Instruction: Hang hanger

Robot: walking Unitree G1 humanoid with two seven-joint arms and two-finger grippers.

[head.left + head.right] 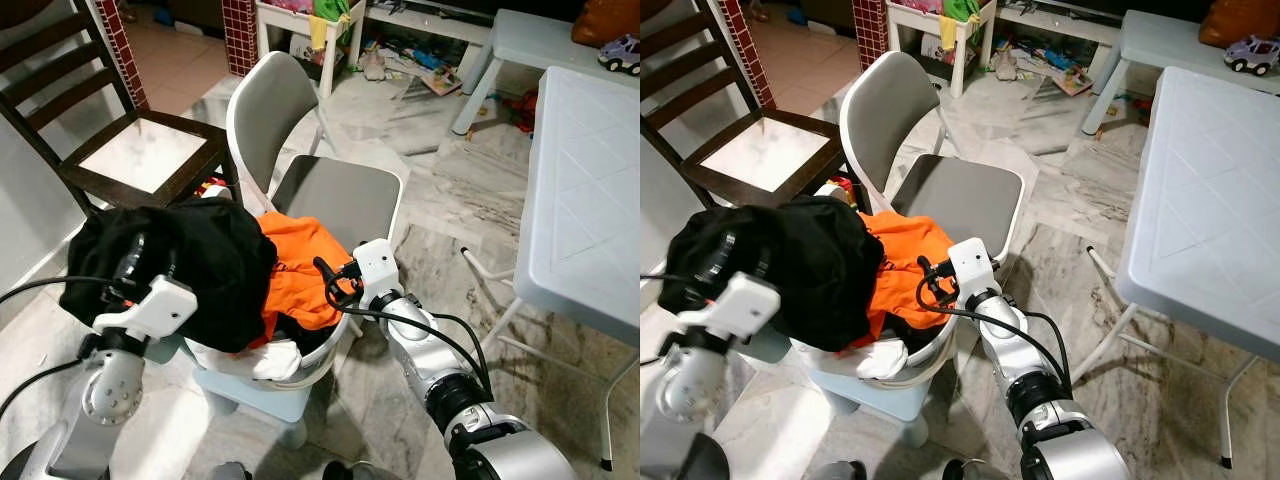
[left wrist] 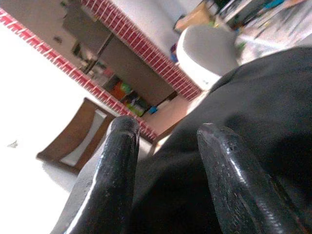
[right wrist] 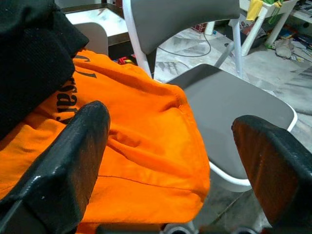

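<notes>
I have the right gripper (image 3: 170,161) low in the centre of the head views, its fingers spread wide and empty, poised just over the orange shirt (image 1: 300,265) that spills from the laundry basket (image 1: 300,372) at lower centre. The left gripper (image 2: 170,180) sits at lower left against the black garment (image 1: 190,260); its fingers are slightly apart with dark cloth between them, though I cannot tell whether they truly pinch it. I cannot make out a hanger anywhere; if one is in the basket, the clothes cover it. Behind stands the grey chair (image 1: 335,195), with the wooden chair (image 1: 140,150) at upper left. I judge this the searching step: next I should shift the cloth aside to find the hanger.
</notes>
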